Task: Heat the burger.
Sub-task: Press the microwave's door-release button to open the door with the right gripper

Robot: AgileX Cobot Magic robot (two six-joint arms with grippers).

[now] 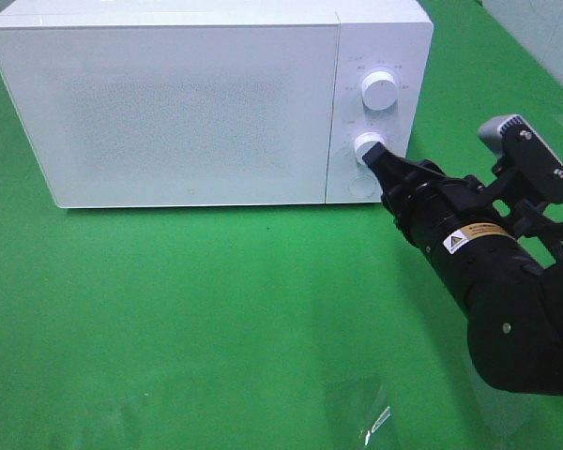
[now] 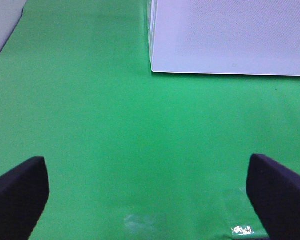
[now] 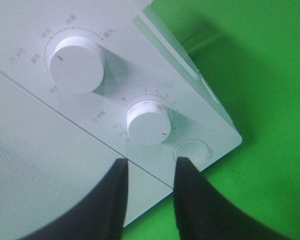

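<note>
The burger is out of view. The white microwave [image 1: 188,103] stands at the back with its door shut; it also shows in the left wrist view [image 2: 230,35]. My right gripper [image 1: 373,155] is at the control panel, tips just in front of the lower knob [image 1: 366,145]. In the right wrist view the gripper [image 3: 149,165] has its fingers a little apart, just short of the lower knob [image 3: 149,122] and not closed around it. My left gripper [image 2: 146,165] is wide open and empty over the green cloth, in front of the microwave's left corner.
An upper knob [image 1: 380,91] and a round button [image 1: 360,187] are on the same panel. A shiny clear patch [image 1: 371,417] lies on the green cloth near the front. A pale wall [image 1: 544,28] borders the back right.
</note>
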